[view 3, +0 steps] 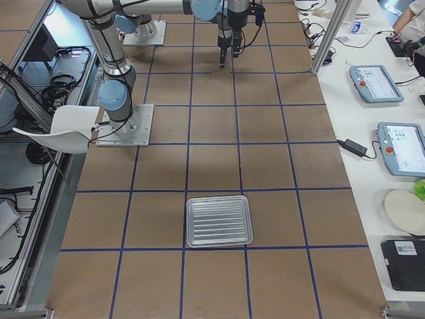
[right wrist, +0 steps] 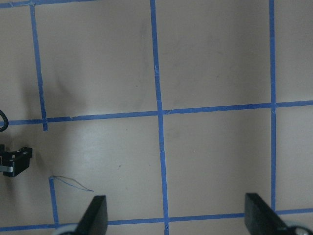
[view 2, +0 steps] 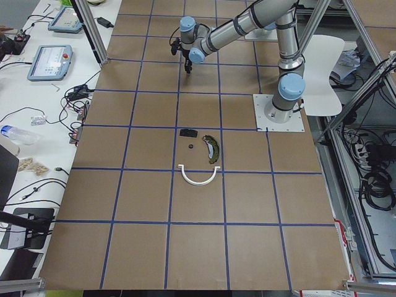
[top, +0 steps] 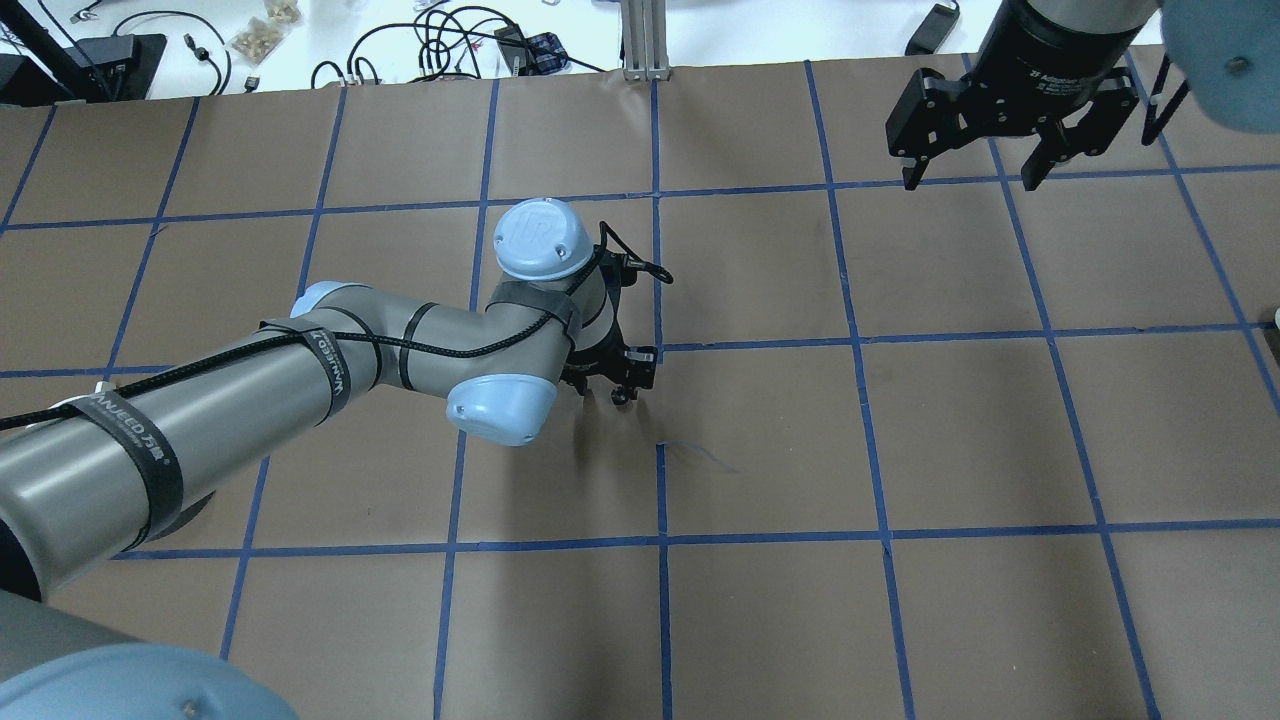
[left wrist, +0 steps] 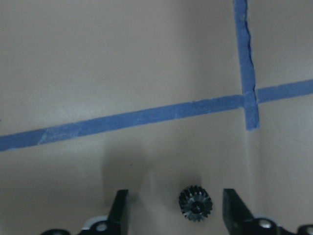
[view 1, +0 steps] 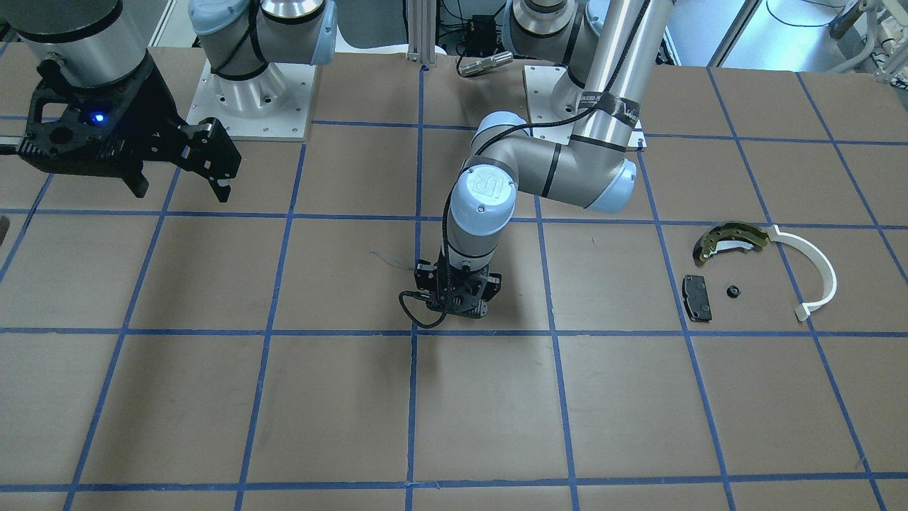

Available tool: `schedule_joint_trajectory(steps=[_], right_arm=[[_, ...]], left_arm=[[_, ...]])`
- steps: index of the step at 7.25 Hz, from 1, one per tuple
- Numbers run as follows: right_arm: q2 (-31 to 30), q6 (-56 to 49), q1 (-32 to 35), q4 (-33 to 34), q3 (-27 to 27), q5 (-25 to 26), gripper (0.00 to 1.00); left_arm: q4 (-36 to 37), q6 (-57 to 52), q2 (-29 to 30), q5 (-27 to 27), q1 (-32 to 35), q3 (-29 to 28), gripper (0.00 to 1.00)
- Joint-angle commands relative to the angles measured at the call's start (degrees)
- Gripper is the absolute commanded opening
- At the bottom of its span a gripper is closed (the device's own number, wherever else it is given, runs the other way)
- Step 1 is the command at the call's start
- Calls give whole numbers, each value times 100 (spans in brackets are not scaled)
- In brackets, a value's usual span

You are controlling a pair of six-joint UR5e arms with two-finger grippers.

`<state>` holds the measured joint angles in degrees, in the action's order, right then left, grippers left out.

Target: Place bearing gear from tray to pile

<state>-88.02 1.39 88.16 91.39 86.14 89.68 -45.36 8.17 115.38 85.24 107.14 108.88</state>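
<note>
A small black bearing gear (left wrist: 195,203) lies on the brown paper between the fingers of my left gripper (left wrist: 175,201), which is open and low over the table's middle (view 1: 457,301) (top: 622,388). The gear touches neither finger. The pile sits far to my left: an olive-gold brake shoe (view 1: 731,240), a white arc strip (view 1: 816,273), a black brake pad (view 1: 696,297) and a small black round part (view 1: 733,290). The silver tray (view 3: 219,221) is near the table's right end. My right gripper (top: 985,172) is open, empty and raised.
The table is brown paper with a blue tape grid (top: 860,340). The left arm's wrist (top: 500,405) hangs over the middle. Cables and clutter lie beyond the far edge (top: 430,45). Tablets sit on a side bench (view 3: 398,143).
</note>
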Motion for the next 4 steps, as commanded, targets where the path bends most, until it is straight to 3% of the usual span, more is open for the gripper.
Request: schedule_joint_trajectory(steps=[1, 4], right_arm=[[92, -7, 0, 604, 17, 41, 100], [66, -16, 0, 32, -9, 41, 100]], left_arm=[[0, -9, 2, 1, 0, -7, 67], [0, -9, 20, -8, 0, -7, 64]])
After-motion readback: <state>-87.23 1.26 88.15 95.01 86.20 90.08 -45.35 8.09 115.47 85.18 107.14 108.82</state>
